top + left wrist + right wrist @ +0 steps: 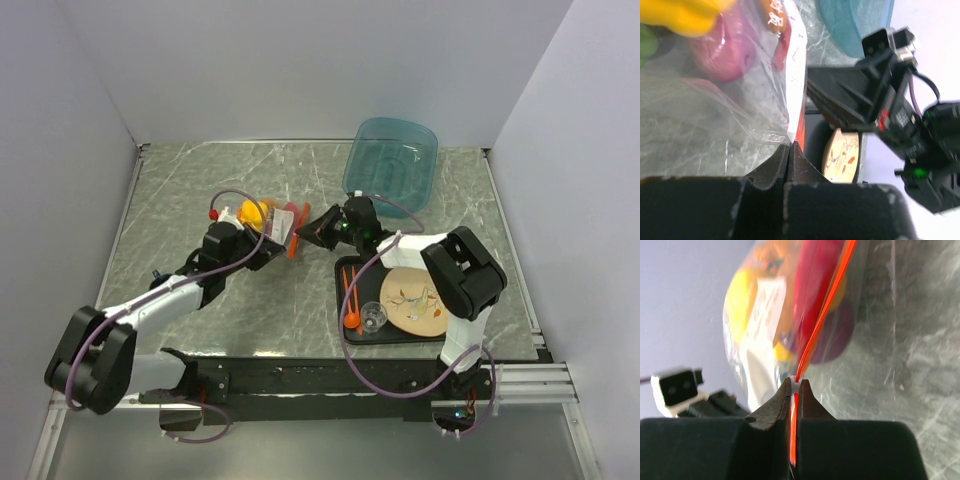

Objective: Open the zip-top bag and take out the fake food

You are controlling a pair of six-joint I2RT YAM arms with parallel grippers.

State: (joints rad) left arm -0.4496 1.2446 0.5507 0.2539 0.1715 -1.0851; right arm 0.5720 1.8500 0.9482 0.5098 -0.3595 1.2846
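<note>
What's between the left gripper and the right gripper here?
The zip-top bag, fake food inside, spans the gap; left gripper and right gripper are each shut on its edge. Clearest in the top view.

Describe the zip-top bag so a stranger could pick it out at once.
Start at the grey marbled table and find its middle, left of the black tray and the blue tub. There the zip-top bag is pinched between both arms' jaws. Alone it is clear floppy plastic with an orange-red strip, bright toy foods showing inside.

Clear zip-top bag (280, 221) with orange-red strip holds yellow, pink, red fake food (252, 213).
</note>
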